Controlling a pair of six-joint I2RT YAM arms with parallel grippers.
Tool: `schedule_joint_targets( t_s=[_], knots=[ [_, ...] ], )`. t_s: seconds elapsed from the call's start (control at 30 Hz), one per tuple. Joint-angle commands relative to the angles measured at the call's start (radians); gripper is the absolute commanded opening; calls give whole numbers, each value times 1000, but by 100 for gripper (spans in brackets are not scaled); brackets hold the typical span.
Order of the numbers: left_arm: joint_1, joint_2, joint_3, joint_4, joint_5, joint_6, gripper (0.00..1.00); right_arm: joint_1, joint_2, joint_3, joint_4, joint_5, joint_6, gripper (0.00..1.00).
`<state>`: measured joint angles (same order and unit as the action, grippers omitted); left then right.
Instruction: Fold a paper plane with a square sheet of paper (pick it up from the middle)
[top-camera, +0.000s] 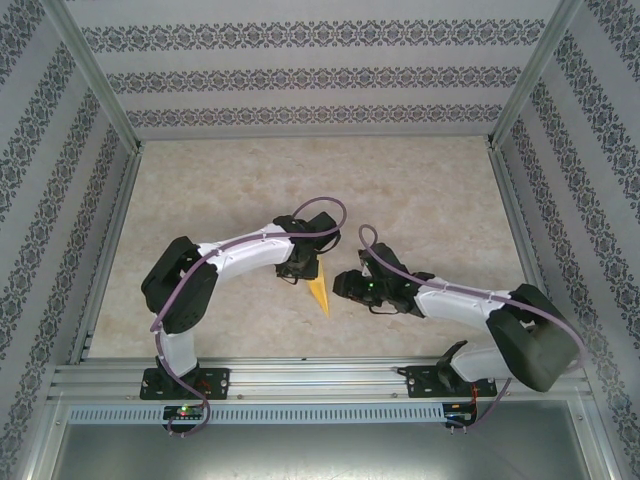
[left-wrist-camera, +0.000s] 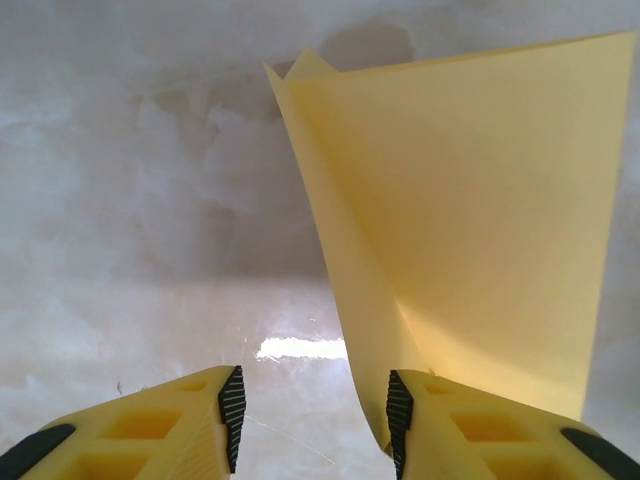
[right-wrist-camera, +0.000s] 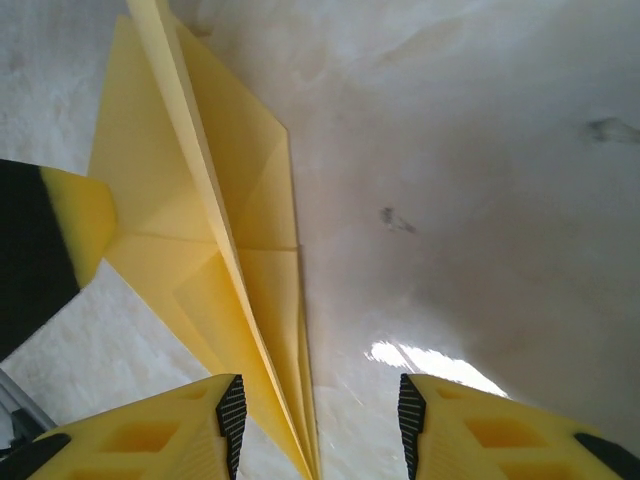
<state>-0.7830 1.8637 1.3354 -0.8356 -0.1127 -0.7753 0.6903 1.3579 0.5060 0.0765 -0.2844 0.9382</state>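
A pale, marbled beige desk (top-camera: 420, 190) is spreading out beyond the left pincer (top-camera: 304, 274) and the right pincer (top-camera: 342, 284), its far edge meeting a white wall (top-camera: 300, 80) carrying bands of dark ornamental pattern. Matching walls are closing in on either side of the pincers, framed by slanting aluminium posts (top-camera: 95, 75). Behind the pincers, aluminium rails (top-camera: 320, 375) are lining the near edge. Just ahead of each pincer, a bright patch of light (left-wrist-camera: 300, 348) is glaring off the desk.
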Motion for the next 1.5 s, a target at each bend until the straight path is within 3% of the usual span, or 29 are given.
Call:
schedule_joint_targets(
  t_s=[0.0,0.43,1.47],
  knots=[
    [13,-26,-23,27,3,-9,43,7,42,42,40,-35,-36,47],
    [30,-64,-71,56,1,-6,42,45,224,139,105,-142,-65,52],
    [31,-80,-82,54,-6,-7,38,86,254,158,120,-130,-117,48]
  ],
)
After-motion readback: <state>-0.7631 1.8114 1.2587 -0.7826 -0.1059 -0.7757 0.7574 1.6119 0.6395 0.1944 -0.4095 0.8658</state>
